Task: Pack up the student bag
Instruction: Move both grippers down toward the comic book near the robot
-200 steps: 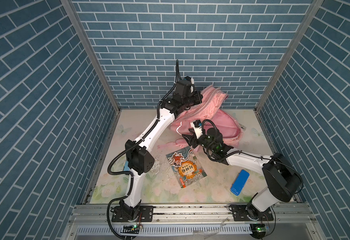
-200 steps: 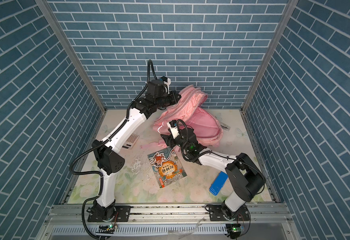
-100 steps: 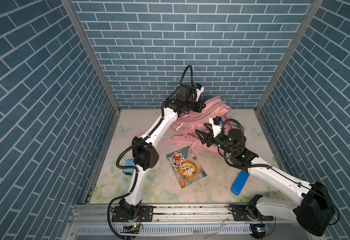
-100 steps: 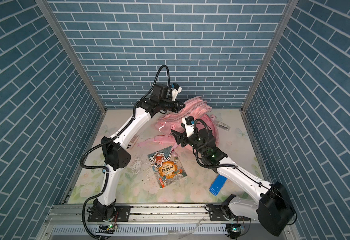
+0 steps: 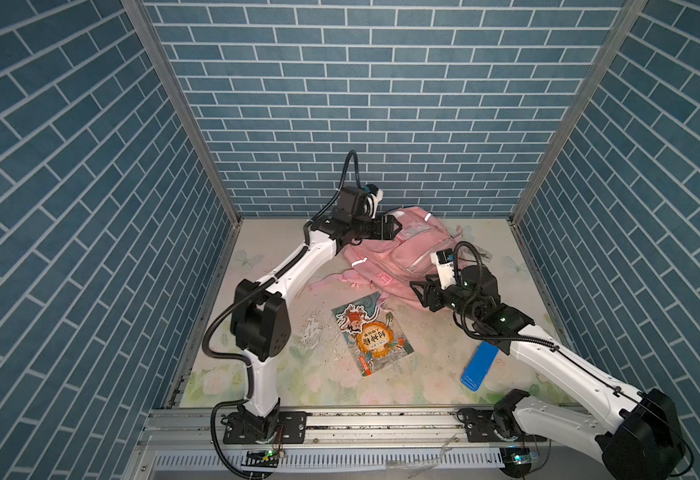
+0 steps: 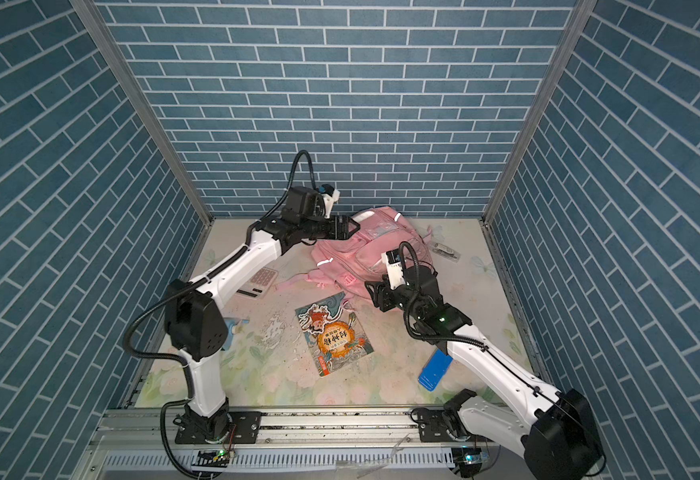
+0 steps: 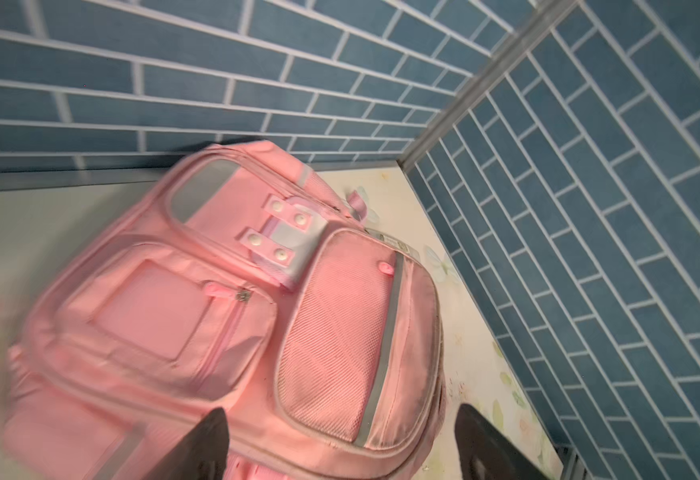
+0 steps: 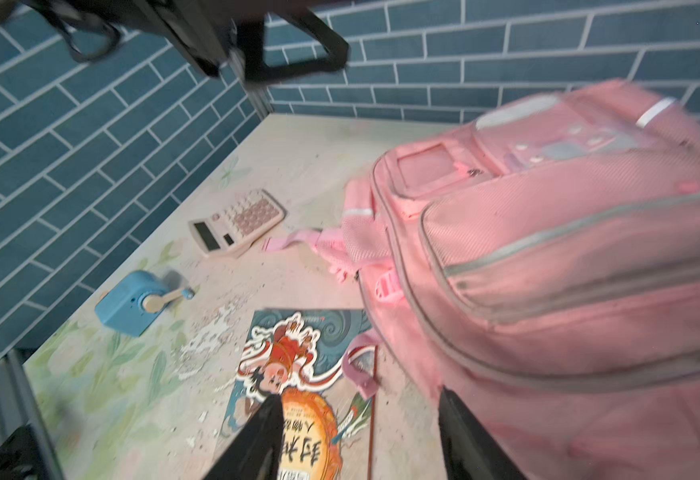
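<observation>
The student bag (image 5: 402,253), a large pink fabric backpack, has dropped out of the left gripper (image 5: 397,230) and lies flat by the back edge of the floral table (image 5: 265,245). That gripper's jaws are spread above it. The right gripper (image 5: 417,296) has drawn back to its near side, jaws apart and empty.

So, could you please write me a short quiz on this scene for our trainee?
1. True or false: the book lies inside the bag.
2. In both top views, which thing lies right of the book? A calculator; B case; C sharpener.
3. Fill in: the jaws of the left gripper stand ____.
Key: 1 false; 2 B; 3 open.
</observation>
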